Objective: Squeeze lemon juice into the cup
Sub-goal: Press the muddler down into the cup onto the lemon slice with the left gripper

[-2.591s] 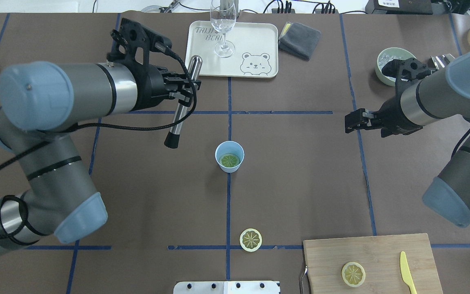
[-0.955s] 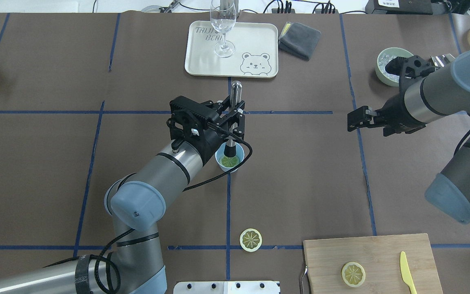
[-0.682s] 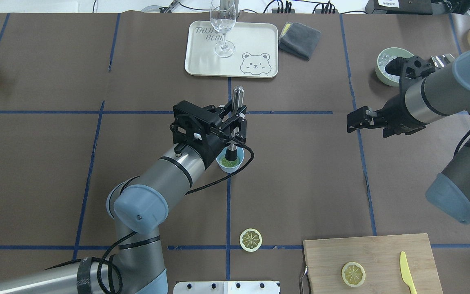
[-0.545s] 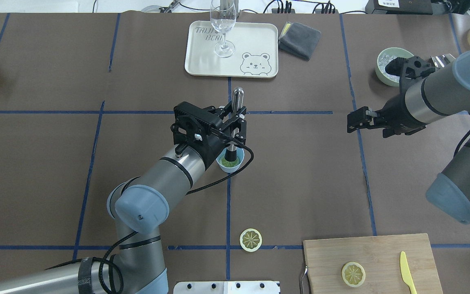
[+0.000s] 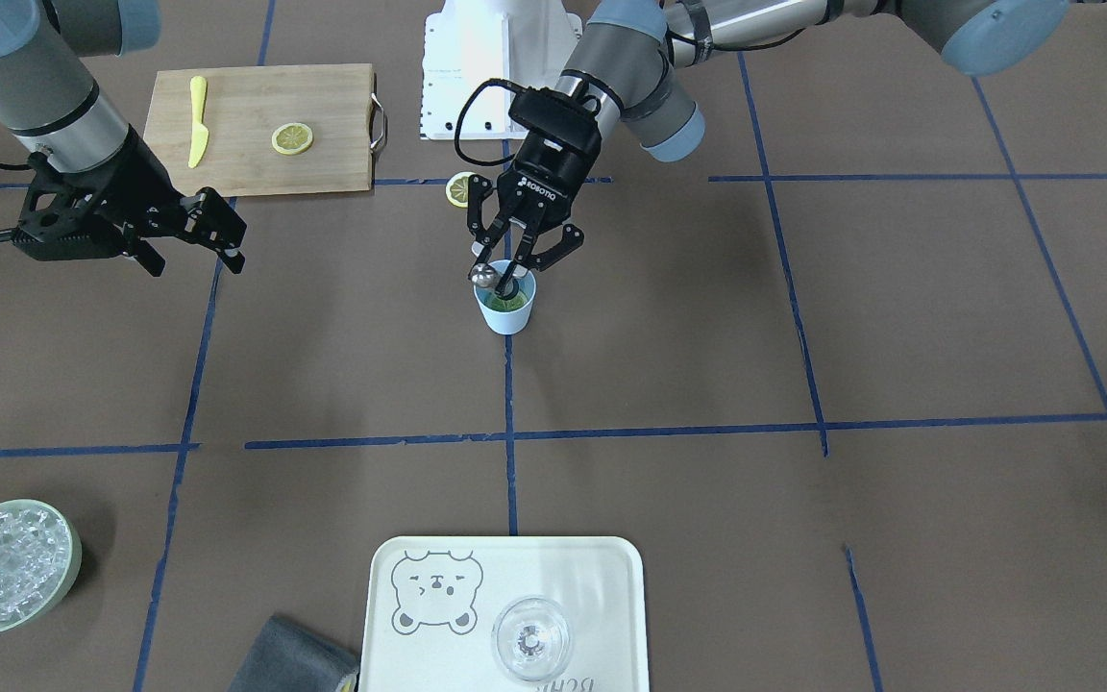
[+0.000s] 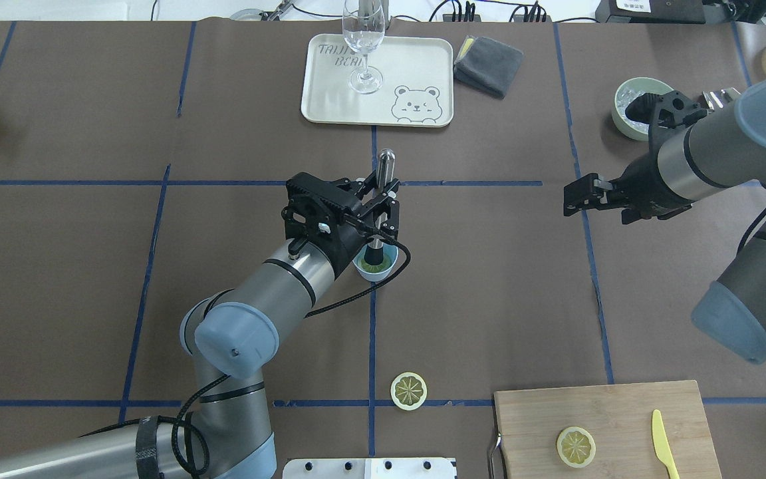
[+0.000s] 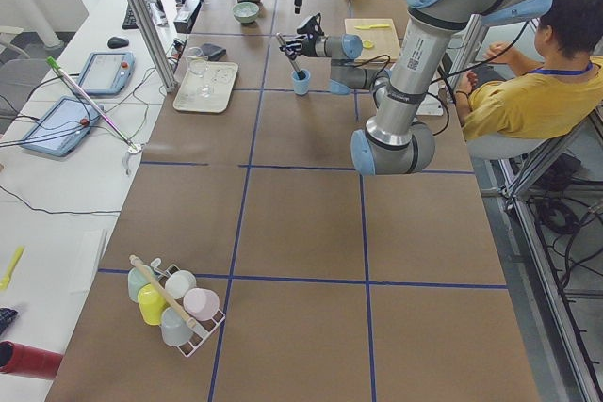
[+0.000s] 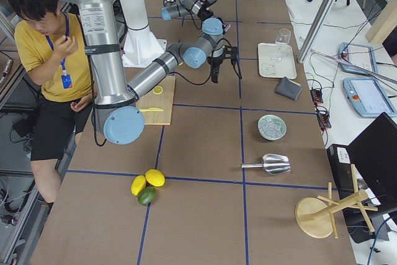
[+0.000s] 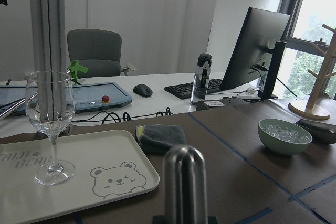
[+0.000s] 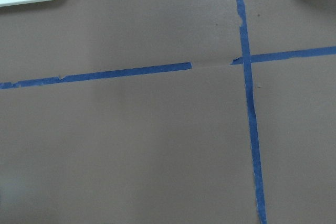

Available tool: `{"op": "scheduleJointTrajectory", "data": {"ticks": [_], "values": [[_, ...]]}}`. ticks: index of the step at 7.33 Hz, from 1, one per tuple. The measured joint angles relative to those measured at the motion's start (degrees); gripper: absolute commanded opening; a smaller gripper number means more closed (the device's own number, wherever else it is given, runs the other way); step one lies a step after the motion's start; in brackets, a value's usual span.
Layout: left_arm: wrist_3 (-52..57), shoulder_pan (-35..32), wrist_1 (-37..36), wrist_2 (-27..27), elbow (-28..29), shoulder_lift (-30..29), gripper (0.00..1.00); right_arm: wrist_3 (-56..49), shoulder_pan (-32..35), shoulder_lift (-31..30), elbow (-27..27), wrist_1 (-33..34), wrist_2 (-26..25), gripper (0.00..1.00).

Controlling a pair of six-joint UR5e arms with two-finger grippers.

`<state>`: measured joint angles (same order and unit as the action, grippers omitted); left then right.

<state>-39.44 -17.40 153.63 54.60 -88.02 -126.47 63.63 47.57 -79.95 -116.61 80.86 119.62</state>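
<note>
The light-blue cup (image 6: 388, 268) stands at the table's middle, with a green-yellow lemon slice (image 6: 376, 268) inside; it also shows in the front view (image 5: 507, 317). My left gripper (image 6: 378, 207) is shut on a steel muddler (image 6: 385, 163) with a black tip. The muddler stands nearly upright, its tip down inside the cup on the slice. In the front view the left gripper (image 5: 513, 261) sits right over the cup. My right gripper (image 6: 570, 197) hangs open and empty above bare table, far right of the cup.
A cream tray (image 6: 423, 66) with a wine glass (image 6: 363, 40) and a grey cloth (image 6: 487, 63) lie at the back. A green bowl of ice (image 6: 629, 106) is behind the right arm. A loose lemon slice (image 6: 408, 390), and a board (image 6: 622, 406) with slice and knife, are near.
My left arm swung in from the left with the muddler and lowered its tip into the cup; in the last second it only shifted slightly. The right arm stayed nearly still.
</note>
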Motion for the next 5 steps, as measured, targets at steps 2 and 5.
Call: {"op": "scheduleJointTrajectory", "data": {"ticks": [2, 5], "values": [[0.1, 0.0, 0.1, 0.1, 1.1, -0.1, 0.0, 0.0, 0.0, 0.0, 0.0, 0.0, 0.0, 1.0], [0.1, 0.4, 0.1, 0.1, 2.6, -0.3, 0.0, 0.0, 0.1, 0.1, 0.1, 0.0, 0.0, 1.0]]}}
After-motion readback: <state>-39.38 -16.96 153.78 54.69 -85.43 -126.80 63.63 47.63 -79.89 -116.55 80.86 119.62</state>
